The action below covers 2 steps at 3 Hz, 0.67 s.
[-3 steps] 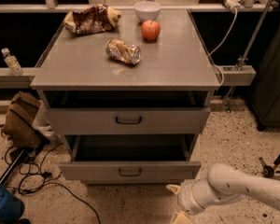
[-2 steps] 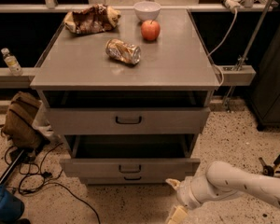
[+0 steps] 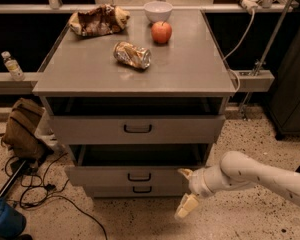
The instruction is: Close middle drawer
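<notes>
Middle drawer (image 3: pixel 100 176) sticks out low on the cabinet (image 3: pixel 140 79), front panel running 9-to-3. Gripper (image 3: pixel 186 190) hangs by its right end, fingers (image 3: pixel 186 206) spread wide; handle's (image 3: pixel 139 176) at its 9 o'clock, so I'd guess push toward 12.

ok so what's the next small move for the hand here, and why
Probably ease the hand a little left and up onto the front panel of the middle drawer, then push inward. The drawer stands pulled out with its tray exposed. The hand sits low at the panel's right end, open, with only its upper fingertip near the corner, so a push from there might skew the drawer.
</notes>
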Each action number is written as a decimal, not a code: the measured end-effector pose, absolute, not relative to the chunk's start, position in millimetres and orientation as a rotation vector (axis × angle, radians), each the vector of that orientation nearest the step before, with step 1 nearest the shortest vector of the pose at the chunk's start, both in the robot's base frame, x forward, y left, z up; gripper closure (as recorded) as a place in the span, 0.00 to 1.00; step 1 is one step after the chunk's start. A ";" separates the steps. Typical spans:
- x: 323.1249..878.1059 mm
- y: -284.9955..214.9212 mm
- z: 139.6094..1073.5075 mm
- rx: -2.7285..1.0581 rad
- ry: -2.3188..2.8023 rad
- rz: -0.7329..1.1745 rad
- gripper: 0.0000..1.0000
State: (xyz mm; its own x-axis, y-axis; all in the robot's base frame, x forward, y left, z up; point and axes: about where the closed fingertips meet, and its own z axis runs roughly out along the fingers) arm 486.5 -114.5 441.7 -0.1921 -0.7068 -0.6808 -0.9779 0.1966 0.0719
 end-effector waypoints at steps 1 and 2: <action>522.4 -110.5 445.1 -1.600 1.940 0.721 0.00; 524.4 -106.8 435.3 -1.598 1.934 0.725 0.00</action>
State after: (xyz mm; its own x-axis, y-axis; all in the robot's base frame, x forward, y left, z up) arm 524.4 -106.8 435.3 -0.1650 -0.7039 -0.6909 -0.9846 0.1585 0.0737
